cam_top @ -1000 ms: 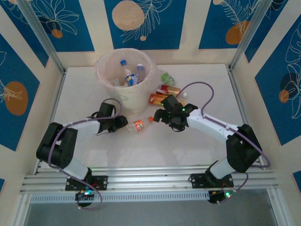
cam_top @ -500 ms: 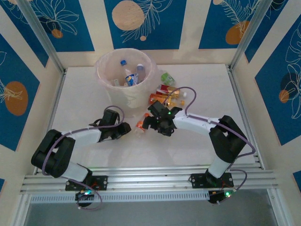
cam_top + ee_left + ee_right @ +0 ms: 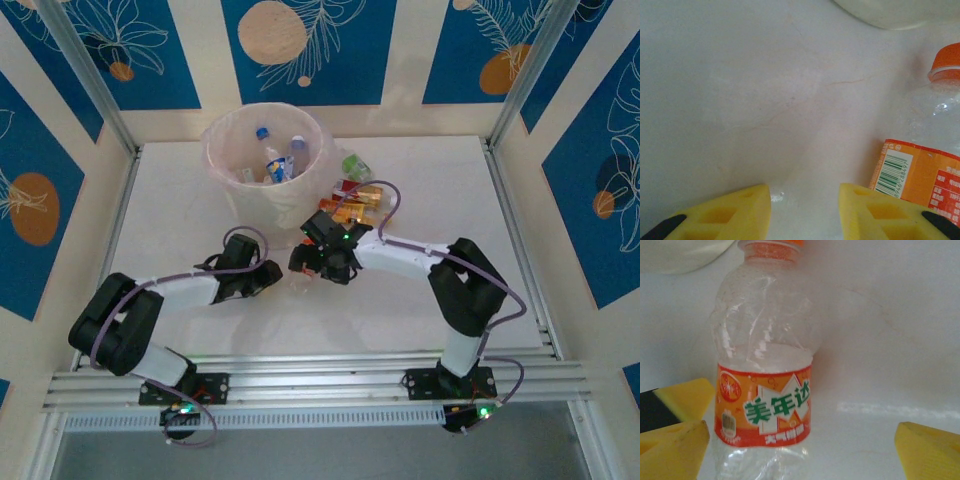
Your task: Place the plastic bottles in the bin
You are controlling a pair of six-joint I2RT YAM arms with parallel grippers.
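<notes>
Plastic bottles (image 3: 352,203) on pale marbled table (image 3: 450,175)

The bin (image 3: 245,205), a large round pale translucent bucket with a thin liner, stands upright at the far left of the surface (image 3: 170,210). Several clear blue-capped bottles (image 3: 278,160) lie inside it. Just right of it, orange and red bottles (image 3: 352,203) and a green bottle (image 3: 355,165) lie clustered together. Nearer, a crumpled clear bottle (image 3: 762,390) with an orange cap and orange label lies on its side.

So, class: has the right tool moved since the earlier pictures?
Yes. The right tool has swung left, from right of the bin to just in front of it.
</notes>
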